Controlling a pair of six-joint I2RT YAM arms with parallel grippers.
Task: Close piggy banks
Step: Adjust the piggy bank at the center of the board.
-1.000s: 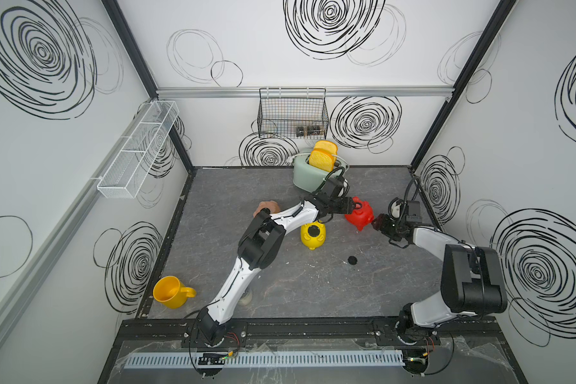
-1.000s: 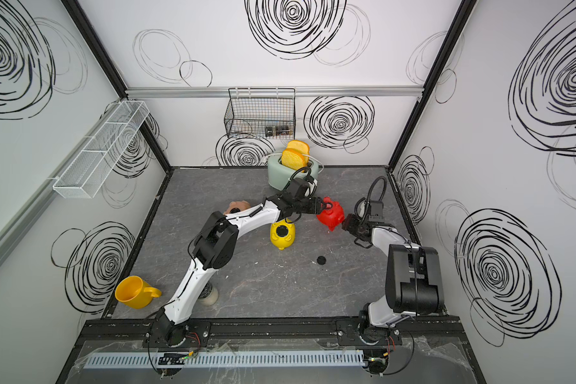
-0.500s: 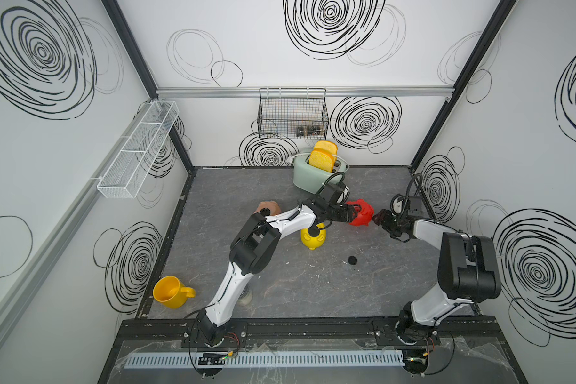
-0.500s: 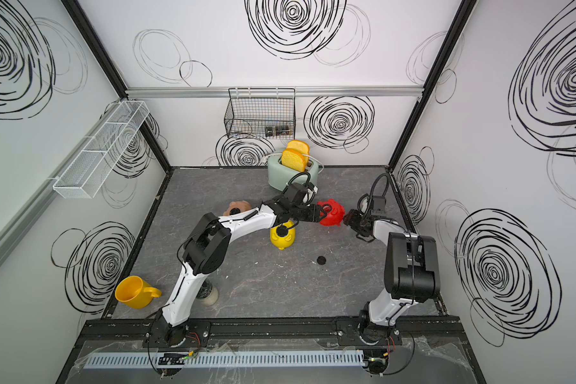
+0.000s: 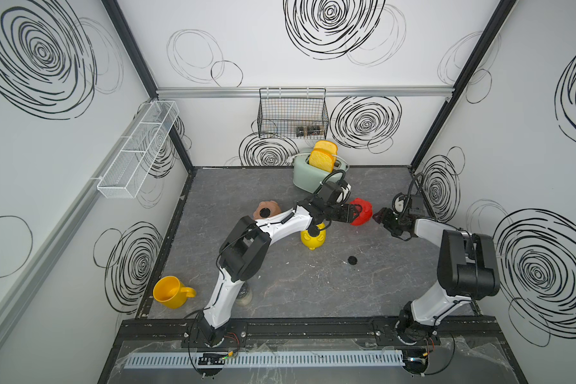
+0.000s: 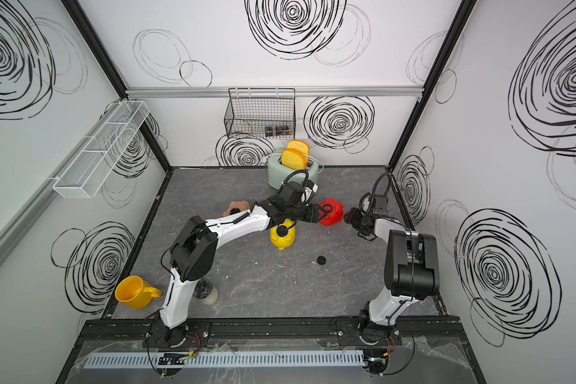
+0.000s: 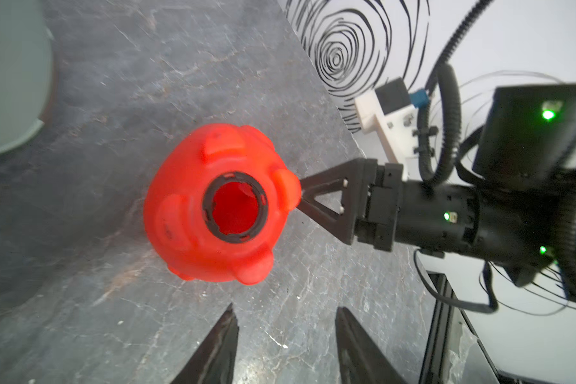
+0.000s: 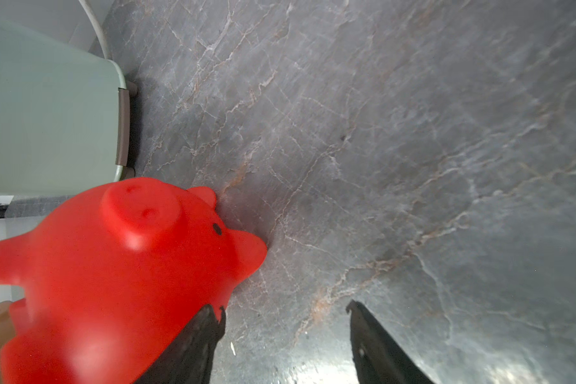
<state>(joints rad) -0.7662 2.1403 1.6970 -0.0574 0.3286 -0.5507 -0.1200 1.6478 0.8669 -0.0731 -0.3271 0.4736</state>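
One red piggy bank (image 5: 362, 212) lay between your two grippers, toward the back right of the worktop (image 5: 313, 282), tipped off its feet. Its open belly hole (image 7: 235, 206) faced your left gripper (image 7: 285, 312). Its snout (image 8: 140, 206) showed toward the right wrist camera, but the top views did not settle how its long axis ran.

Your left gripper's fingers stood a little apart with nothing between them, tips just short of the pig. Your right gripper (image 8: 285, 307) was spread, one finger (image 8: 193, 339) touching the pig's side, nothing pinched.

The mint-green toaster (image 5: 305, 179) crowded you just behind the pig, and the worktop's right edge lay close beyond your right gripper. You had bare worktop in front, where only a loose black plug (image 5: 352, 260) lay.

The yellow piggy bank (image 5: 313, 240) sat under your left arm, its belly capped in black. The pale pink piggy bank (image 5: 270, 207) lay farther left, also capped.
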